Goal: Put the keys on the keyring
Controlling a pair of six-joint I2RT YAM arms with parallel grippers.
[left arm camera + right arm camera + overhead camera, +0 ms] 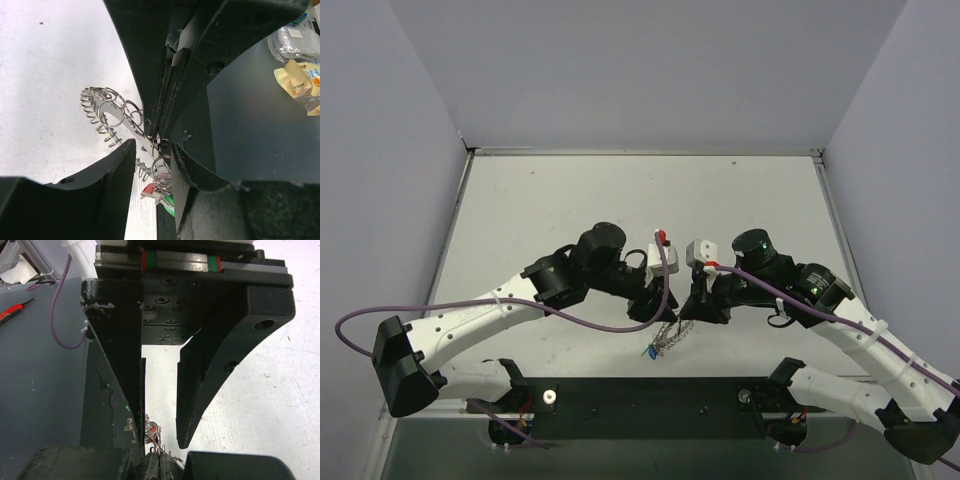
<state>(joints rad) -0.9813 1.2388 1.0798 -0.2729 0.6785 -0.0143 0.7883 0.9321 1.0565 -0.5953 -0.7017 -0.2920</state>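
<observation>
Bolted at the near edge, the left arm [480,315] and the right arm [860,335] bend inward over the pale surface [570,200]. They meet just beyond the black base plate [650,395].

The right gripper [158,135] has its jaws clenched on the keyring [111,117], pinching the rim partway along. The left gripper [152,167] straddles the same ring just beside that grip. Its jaws are parted, with a clear gap on one side; whether the other finger touches the metal is hard to tell.

The keyring is a flat silvery band edged with wavy wire loops. From above it reads as a thin slanted streak, its long axis running from the jaws toward the near left.

The keys [157,192] bunch at that near-left end. Red and green plastic heads show in the left wrist view, and a blue one shows from above.
</observation>
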